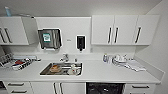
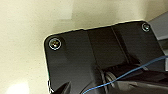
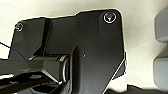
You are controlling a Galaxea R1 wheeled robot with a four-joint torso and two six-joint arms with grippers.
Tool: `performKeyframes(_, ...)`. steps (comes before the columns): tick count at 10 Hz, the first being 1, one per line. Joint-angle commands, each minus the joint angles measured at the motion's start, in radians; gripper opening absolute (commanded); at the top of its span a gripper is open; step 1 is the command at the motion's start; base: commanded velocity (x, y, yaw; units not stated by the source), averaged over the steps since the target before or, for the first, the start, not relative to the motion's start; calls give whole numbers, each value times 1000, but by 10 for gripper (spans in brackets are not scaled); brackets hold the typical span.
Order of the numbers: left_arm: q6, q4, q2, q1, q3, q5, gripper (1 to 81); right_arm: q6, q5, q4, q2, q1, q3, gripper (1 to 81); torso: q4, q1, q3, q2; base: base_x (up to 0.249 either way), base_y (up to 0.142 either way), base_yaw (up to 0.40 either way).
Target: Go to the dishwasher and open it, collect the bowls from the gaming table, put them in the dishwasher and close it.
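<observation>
Head view: dishwasher (image 1: pixel 105 88) under white counter (image 1: pixel 100 73), dark interior exposed.

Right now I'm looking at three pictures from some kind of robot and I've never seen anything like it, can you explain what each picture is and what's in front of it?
The wide picture comes from a camera high on a wheeled robot with two arms, looking forward and down at a kitchenette. You see a white counter with a steel sink set into it, and a few dishes lying in the sink. A dish rack stands at the left end, and a stack of dishes and a cloth lie towards the right. White wall cabinets hang above. Below the counter, the dark opening is the dishwasher, seemingly open, with racks inside.

The other two pictures come from cameras on the robot's wrists. The big dark plate in each is part of the robot itself, seen against a pale floor. Nothing can be seen held.
</observation>
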Motion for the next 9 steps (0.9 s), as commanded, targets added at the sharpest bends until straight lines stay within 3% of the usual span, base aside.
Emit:
performKeyframes(1,0,-11,-6,-60,-3,46,811,1,-47,2,0,50,1,811,0,0,0,0,0,0,0)
performKeyframes(9,-2,-18,-14,-58,-4,46,811,0,-47,2,0,48,1,811,0,0,0,0,0,0,0)
